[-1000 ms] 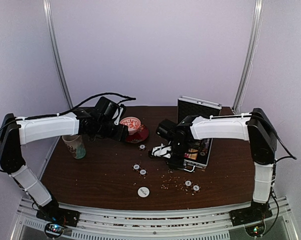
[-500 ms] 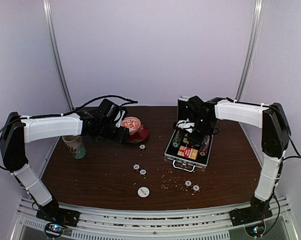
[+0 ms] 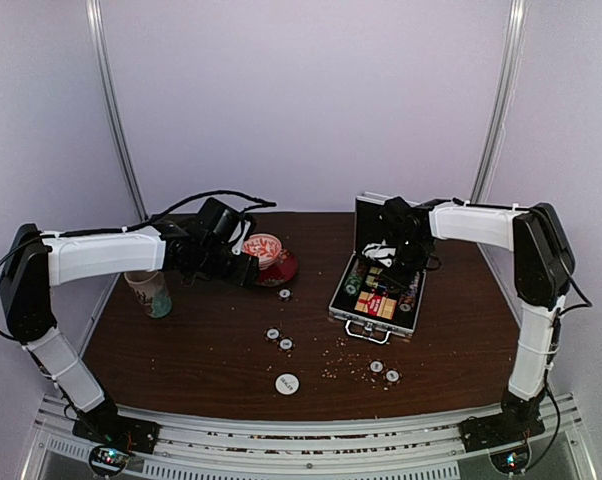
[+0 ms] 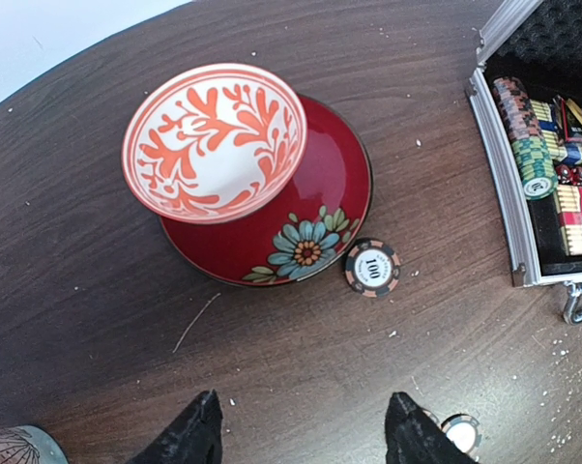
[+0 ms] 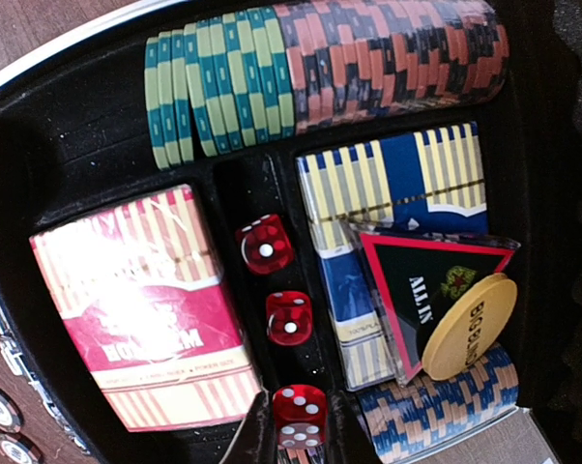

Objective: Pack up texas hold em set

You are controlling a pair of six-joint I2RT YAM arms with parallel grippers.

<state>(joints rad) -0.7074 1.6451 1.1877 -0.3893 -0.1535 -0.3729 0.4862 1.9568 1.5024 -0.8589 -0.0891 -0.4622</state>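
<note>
Walls point(image 3: 301, 100): plain pale lilac
Table point(image 3: 181, 340): dark brown wood, small crumbs
Poles point(image 3: 120, 130): two, silver, at back corners
Rail point(image 3: 301, 440): aluminium, near edge

arms point(image 3: 101, 255): white shells, black joints | cables point(image 3: 206, 191): black | fingers point(image 4: 189, 435): black, pointed

Robot lab test booth, definitely not somebody's game room

Plain pale walls point(image 3: 301, 100) boxed in the dark wood table point(image 3: 181, 350) behind it and on both sides. Bare metal poles point(image 3: 116, 120) stood at the table's back corners. An aluminium rail point(image 3: 301, 440) ran along the table's near edge, with two white-and-black robot arms point(image 3: 91, 255) bolted onto it, cables hanging loose.
</note>
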